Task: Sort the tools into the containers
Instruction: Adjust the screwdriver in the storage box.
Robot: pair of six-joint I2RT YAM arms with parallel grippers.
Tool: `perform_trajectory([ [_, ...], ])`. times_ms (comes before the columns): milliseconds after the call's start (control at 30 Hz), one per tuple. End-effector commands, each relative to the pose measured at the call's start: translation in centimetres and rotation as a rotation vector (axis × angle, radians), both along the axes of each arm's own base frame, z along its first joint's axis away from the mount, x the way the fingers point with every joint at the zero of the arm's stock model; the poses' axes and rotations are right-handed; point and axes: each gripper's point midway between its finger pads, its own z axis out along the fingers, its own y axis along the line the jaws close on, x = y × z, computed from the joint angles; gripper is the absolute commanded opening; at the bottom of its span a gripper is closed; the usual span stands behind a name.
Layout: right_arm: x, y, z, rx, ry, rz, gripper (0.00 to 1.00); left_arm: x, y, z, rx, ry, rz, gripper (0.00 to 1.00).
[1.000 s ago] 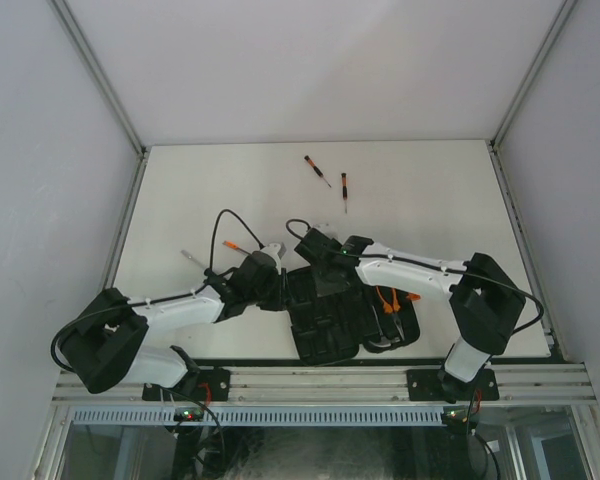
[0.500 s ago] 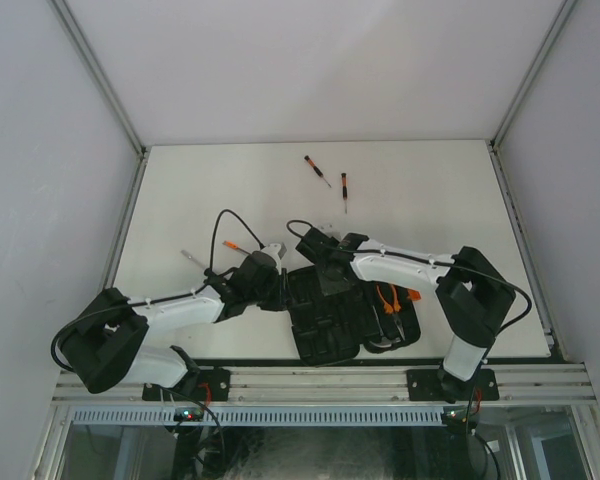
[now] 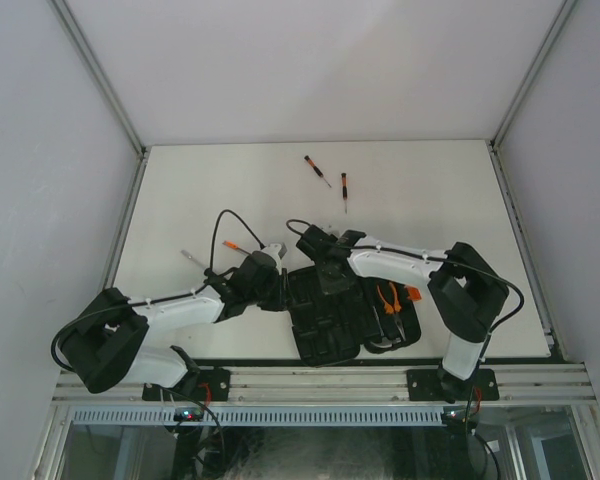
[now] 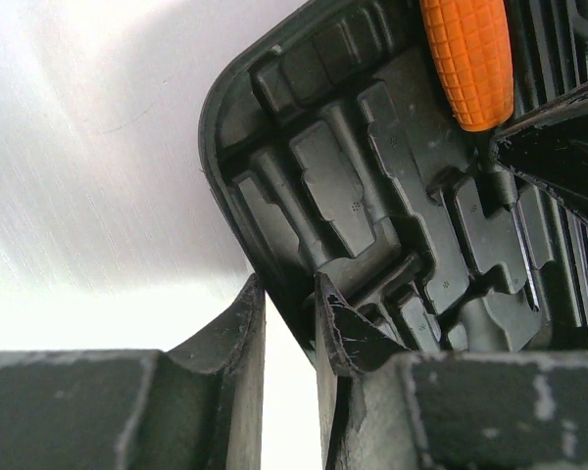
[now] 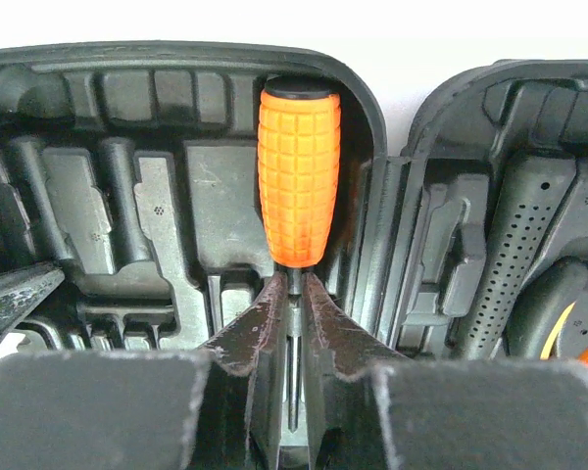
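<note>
The right hand [image 5: 292,286] is pinching the thin shaft of an orange-handled screwdriver [image 5: 299,176], with its fingers closed just below the handle. The tool is lying in a slot along one edge of the open black case [image 5: 157,196]. Over on the far side of that half, the left hand [image 4: 289,294] is clamping the case's rim between its fingers. Pliers [image 3: 385,298] are sitting in the case's other half. Farther out, a far screwdriver [image 3: 317,170] and a nearer screwdriver [image 3: 344,190] are lying on the desk [image 3: 430,190], well apart from the case.
</note>
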Motion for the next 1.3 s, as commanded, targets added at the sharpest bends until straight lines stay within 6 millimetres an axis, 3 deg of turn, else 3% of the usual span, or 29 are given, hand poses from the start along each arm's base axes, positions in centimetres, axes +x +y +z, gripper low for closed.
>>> perform_trajectory([
  [0, 0.2, 0.6, -0.6, 0.001, 0.021, 0.015, 0.09, 0.9, -3.5, 3.6, -0.139, -0.059, -0.064, 0.0],
  [267, -1.2, 0.3, -4.3, -0.042, 0.149, 0.038, 0.0, 0.8, -3.8, 3.6, -0.142, -0.056, -0.088, 0.0],
  [533, -6.1, 0.2, -13.5, -0.053, 0.349, 0.035, 0.0, 0.5, -4.9, 4.1, -0.152, -0.062, -0.142, 0.0],
  [833, -9.8, -0.6, -18.4, -0.09, 0.426, 0.015, 0.0, 0.6, -5.6, 4.4, -0.161, -0.062, -0.163, 0.0],
  [933, -9.5, -0.6, -17.6, -0.075, 0.402, 0.015, 0.0, 0.5, -5.5, 4.1, -0.158, -0.054, -0.156, 0.0],
  [1033, -8.0, 0.5, -15.0, -0.03, 0.337, 0.038, 0.0, 0.6, -5.1, 3.7, -0.146, -0.05, -0.134, 0.0],
  [1200, -4.1, 3.0, -7.3, 0.104, 0.168, 0.071, 0.0, 0.8, -3.7, 3.0, -0.107, -0.043, -0.087, 0.0],
  [1267, -2.6, 3.6, -4.1, 0.143, 0.096, 0.081, 0.1, 1.0, -3.1, 2.8, -0.088, -0.039, -0.066, 0.0],
])
